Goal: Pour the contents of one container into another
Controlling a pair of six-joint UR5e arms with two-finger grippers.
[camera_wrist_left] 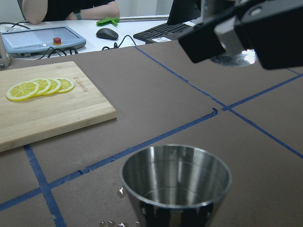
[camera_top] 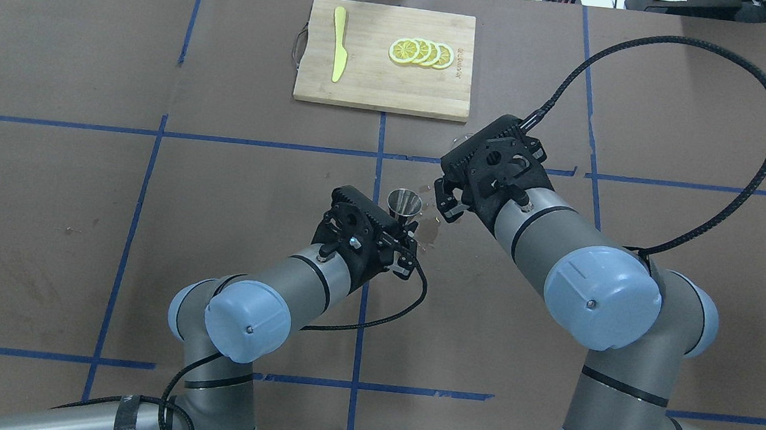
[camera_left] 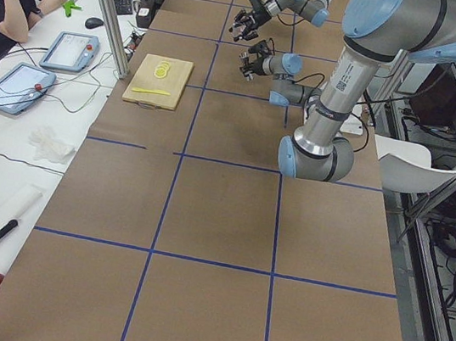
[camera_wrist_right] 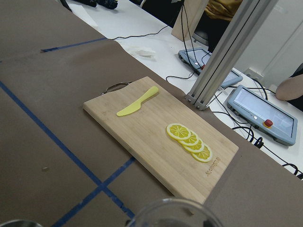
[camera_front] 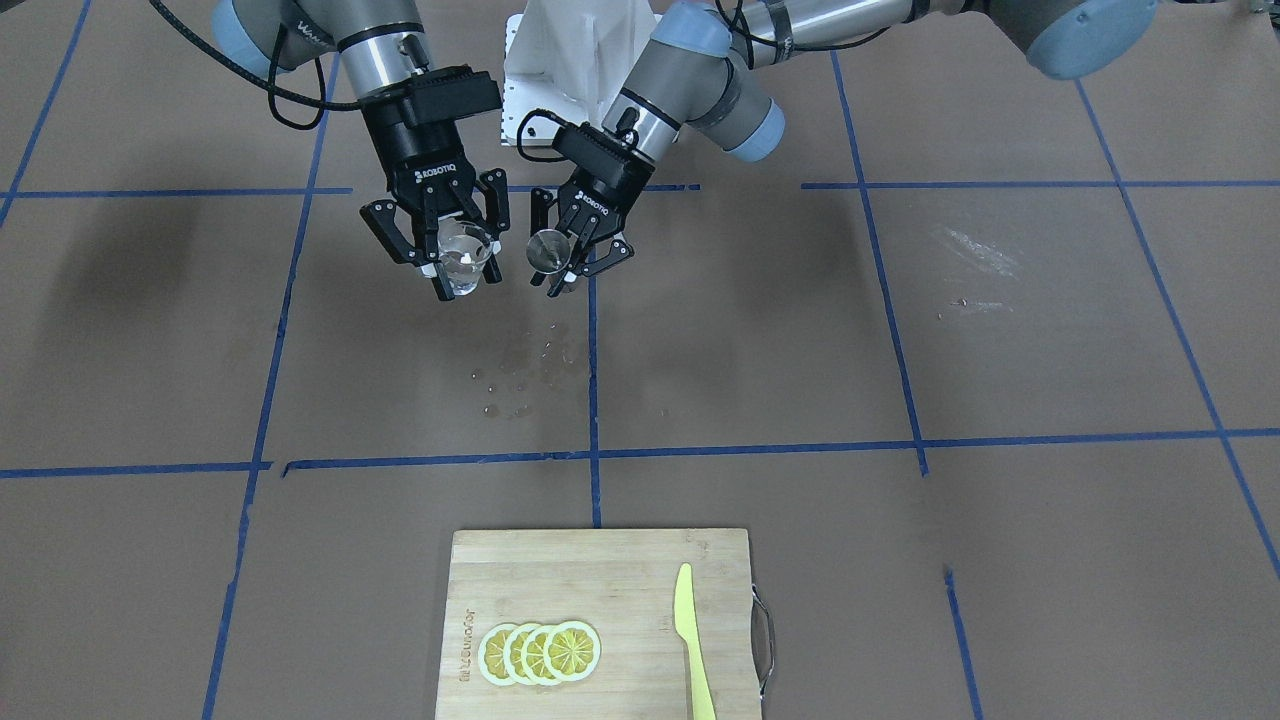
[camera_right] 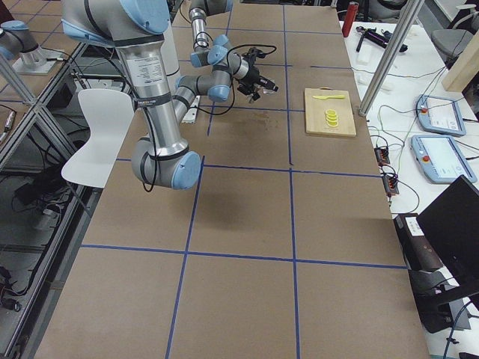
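The small clear glass (camera_front: 463, 258) hangs above the table with my right gripper (camera_front: 460, 275) shut on it; only its rim (camera_wrist_right: 173, 213) shows at the bottom of the right wrist view. Just beside it, a small gap away, is the steel jigger (camera_front: 548, 250), held upright with my left gripper (camera_front: 567, 272) shut on its lower part. From overhead the jigger's open cone (camera_top: 404, 203) shows, and it fills the bottom of the left wrist view (camera_wrist_left: 176, 182). There the right gripper (camera_wrist_left: 236, 33) hangs higher, at the upper right. The glass is mostly hidden overhead.
Water drops (camera_front: 520, 375) lie on the brown paper below the grippers. A wooden cutting board (camera_front: 560, 570) with lemon slices (camera_front: 540, 652) and a yellow knife (camera_front: 690, 640) lies across the table, on the operators' side. Blue tape lines (camera_front: 594, 400) cross the table.
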